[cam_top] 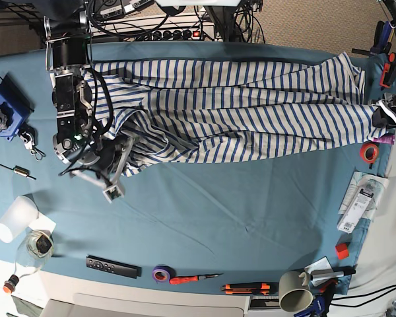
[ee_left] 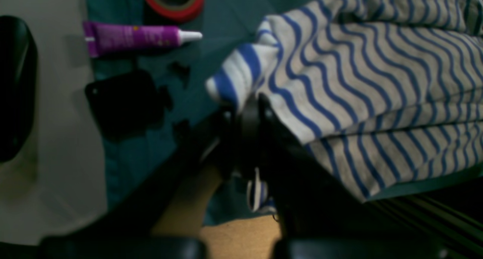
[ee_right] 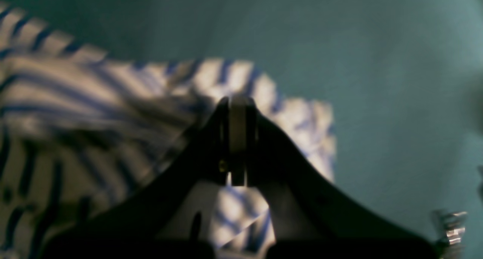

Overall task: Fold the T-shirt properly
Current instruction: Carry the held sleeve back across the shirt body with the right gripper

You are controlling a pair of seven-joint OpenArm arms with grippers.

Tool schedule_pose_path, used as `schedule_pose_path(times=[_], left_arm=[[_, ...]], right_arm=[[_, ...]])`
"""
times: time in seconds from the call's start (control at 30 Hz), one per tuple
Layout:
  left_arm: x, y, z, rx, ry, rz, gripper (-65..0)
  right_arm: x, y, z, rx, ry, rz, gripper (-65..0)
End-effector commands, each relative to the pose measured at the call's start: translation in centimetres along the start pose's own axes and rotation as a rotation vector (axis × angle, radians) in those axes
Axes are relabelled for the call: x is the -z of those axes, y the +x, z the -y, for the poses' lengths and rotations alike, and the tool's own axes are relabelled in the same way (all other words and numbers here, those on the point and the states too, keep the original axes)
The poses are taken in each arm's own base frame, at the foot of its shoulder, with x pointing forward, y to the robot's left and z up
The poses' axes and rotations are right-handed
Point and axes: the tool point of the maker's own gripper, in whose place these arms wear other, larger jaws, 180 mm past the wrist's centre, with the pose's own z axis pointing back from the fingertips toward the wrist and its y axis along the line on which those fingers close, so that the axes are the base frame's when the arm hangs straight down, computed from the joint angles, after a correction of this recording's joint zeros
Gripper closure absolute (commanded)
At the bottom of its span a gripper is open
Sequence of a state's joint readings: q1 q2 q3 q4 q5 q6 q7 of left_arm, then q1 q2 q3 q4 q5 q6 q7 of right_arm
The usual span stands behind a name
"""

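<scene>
- I see the T-shirt (cam_top: 237, 109) lying across the far half of the teal cloth (cam_top: 204, 211).
- My left gripper (ee_left: 249, 111) is clamped on its right-hand edge.
- My right gripper (ee_right: 238, 138) is pressed together over its left-hand corner.

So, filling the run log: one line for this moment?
left end effector: shut on T-shirt | right end effector: shut on T-shirt | T-shirt: partly folded

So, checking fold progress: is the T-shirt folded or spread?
Partly folded: the T-shirt lies as a long band across the teal cloth, layers doubled lengthwise.
</scene>
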State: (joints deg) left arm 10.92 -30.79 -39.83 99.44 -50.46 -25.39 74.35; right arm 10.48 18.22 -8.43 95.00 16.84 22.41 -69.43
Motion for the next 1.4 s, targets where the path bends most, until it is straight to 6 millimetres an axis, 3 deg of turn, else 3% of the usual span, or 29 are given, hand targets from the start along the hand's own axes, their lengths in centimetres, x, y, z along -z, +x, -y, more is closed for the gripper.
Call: schedule_pose_path(times=[0.0, 0.13, 0.3, 0.37, 0.53, 0.77, 0.83, 1.0, 1.23, 1.37], left_arm=[[-0.8, 1.5, -0.2, 0.029, 0.009, 0.042, 0.0], [-0.8, 1.6, -0.2, 0.029, 0.010, 0.051, 0.0], [-0.8, 1.8, -0.1, 0.053, 0.003, 0.059, 0.0], [-0.8, 1.8, -0.1, 0.053, 0.003, 0.059, 0.0], [-0.8, 1.8, -0.1, 0.053, 0.003, 0.059, 0.0], [-0.8, 1.8, -0.1, 0.053, 0.003, 0.061, 0.0], [-0.8, 1.9, -0.1, 0.053, 0.002, 0.068, 0.0], [-0.8, 1.9, -0.1, 0.053, 0.002, 0.068, 0.0], [-0.8, 1.9, -0.1, 0.053, 0.003, 0.067, 0.0], [-0.8, 1.9, -0.1, 0.053, 0.003, 0.067, 0.0]], right_arm=[[-0.7, 1.1, 0.2, -0.023, 0.017, 0.031, 0.0], [-0.7, 0.2, -3.1, -0.059, 0.181, 0.022, 0.0], [-0.9, 0.2, -4.1, -0.075, 0.236, 0.024, -20.0], [-0.9, 0.2, -4.1, -0.075, 0.237, 0.024, -22.6], [-0.8, -0.4, -4.3, -0.075, 0.240, 0.003, -22.6], [0.0, -5.5, -5.2, -0.084, 0.219, -0.125, -22.6], [0.1, -6.2, -5.6, -0.080, 0.224, -0.130, -22.1], [0.1, -5.1, -4.7, -0.033, 0.189, -0.103, 0.0], [-0.2, -0.9, -1.5, 0.013, 0.074, -0.008, 0.0], [-0.6, 0.4, -0.9, 0.016, 0.056, 0.019, 0.0]])
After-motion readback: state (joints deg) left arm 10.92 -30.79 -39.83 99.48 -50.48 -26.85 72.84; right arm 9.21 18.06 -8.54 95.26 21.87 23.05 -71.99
